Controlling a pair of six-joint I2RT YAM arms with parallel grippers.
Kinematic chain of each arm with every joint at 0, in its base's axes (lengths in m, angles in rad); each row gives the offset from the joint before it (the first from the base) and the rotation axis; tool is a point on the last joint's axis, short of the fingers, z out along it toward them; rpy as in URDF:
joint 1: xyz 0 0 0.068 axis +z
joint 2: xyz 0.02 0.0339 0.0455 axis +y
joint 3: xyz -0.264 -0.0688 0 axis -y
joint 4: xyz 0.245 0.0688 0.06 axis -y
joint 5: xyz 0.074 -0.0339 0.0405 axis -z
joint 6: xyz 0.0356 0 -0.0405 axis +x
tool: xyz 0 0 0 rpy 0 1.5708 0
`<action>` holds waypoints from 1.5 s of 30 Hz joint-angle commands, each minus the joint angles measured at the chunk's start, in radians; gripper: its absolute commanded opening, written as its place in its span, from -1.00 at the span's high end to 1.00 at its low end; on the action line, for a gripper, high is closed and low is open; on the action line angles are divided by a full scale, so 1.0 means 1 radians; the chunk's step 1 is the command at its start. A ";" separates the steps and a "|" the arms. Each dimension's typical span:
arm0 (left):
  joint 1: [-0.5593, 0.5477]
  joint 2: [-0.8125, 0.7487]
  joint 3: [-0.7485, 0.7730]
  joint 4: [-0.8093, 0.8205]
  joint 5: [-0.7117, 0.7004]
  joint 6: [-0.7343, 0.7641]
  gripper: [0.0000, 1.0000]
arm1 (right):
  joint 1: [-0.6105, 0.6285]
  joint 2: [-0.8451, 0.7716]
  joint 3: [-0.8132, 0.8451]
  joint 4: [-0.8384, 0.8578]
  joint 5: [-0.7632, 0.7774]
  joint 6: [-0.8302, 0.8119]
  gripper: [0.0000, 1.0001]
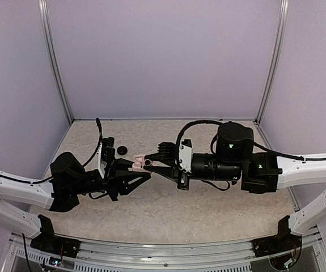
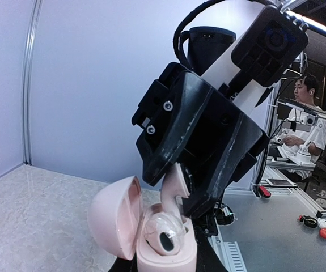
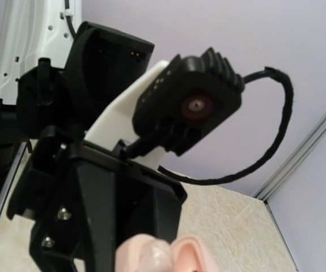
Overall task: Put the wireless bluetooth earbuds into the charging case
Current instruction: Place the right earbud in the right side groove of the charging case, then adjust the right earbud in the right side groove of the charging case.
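The left gripper is closed on the pink glossy plastic charging case. It holds the case off the speckled table with the hinged lid swung open, so the wells face the other arm. The right gripper, jaws nearly together, pinches the upper end of the pale, almost see-through earbud. The earbud's head already sits in a well of the case. Judged step: seating the earbud, release pending.
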 commanded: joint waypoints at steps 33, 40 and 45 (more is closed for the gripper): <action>0.011 -0.045 0.016 -0.072 0.014 0.083 0.85 | 0.015 -0.114 0.004 -0.116 -0.024 0.103 0.53; 0.003 -0.038 0.027 -0.086 0.031 0.097 0.85 | 0.015 -0.087 0.027 -0.153 -0.025 0.109 0.68; -0.012 -0.027 0.036 -0.103 0.030 0.117 0.85 | 0.015 -0.075 0.034 -0.164 -0.018 0.107 0.72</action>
